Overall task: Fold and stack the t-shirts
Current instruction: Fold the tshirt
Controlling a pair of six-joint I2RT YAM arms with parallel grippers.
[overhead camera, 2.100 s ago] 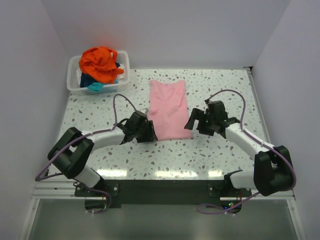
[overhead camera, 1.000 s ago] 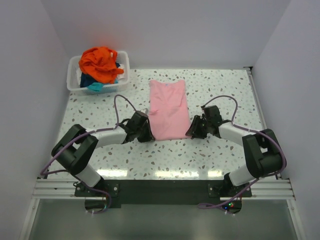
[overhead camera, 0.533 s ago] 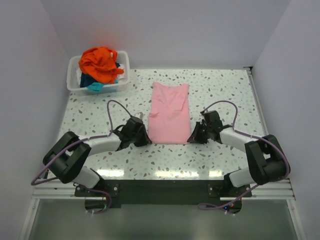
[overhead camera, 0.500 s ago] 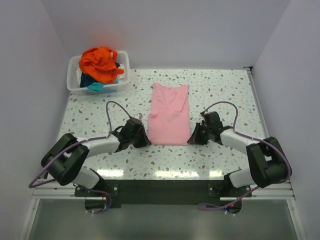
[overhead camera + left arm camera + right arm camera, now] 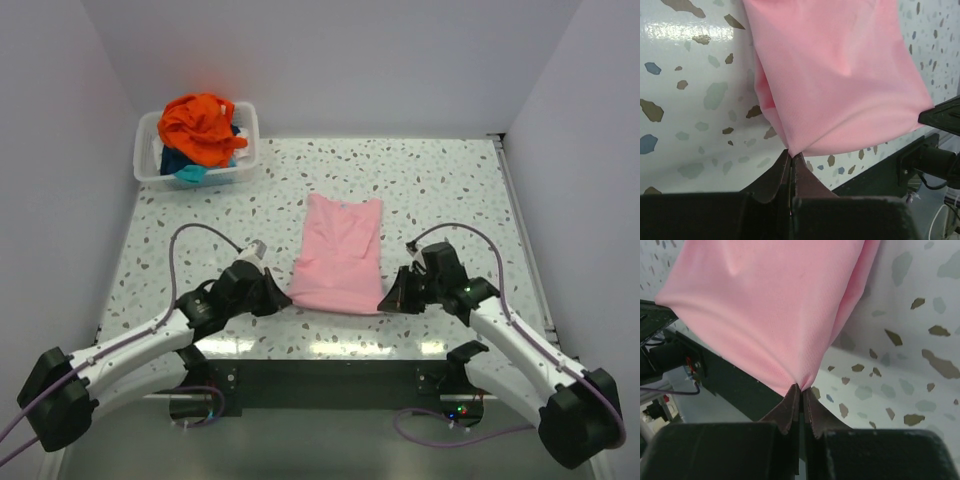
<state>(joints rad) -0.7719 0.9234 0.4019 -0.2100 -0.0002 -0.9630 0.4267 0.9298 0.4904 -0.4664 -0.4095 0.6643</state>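
The light pink t-shirt (image 5: 338, 255) lies folded lengthwise on the speckled table, its near end by the front edge. My left gripper (image 5: 283, 298) is shut on its near left corner (image 5: 791, 150). On the other side my right gripper (image 5: 386, 303) is shut on the near right corner (image 5: 799, 385). Both wrist views show the pink t-shirt (image 5: 835, 75) (image 5: 770, 305) stretched away from the pinched corners, slightly lifted at the near edge. An orange t-shirt (image 5: 200, 125) sits heaped over teal and dark blue ones (image 5: 186, 168) at the far left.
The white plastic bin (image 5: 148, 150) holding the other shirts stands at the table's far left corner. The table's front edge and black frame (image 5: 330, 375) run on the near side of both grippers. Pale grey walls close in on the left, right and back.
Both grippers have drawn back toward the front edge, dragging the pink t-shirt nearer with them. The right gripper shut on its corner about a second ago.
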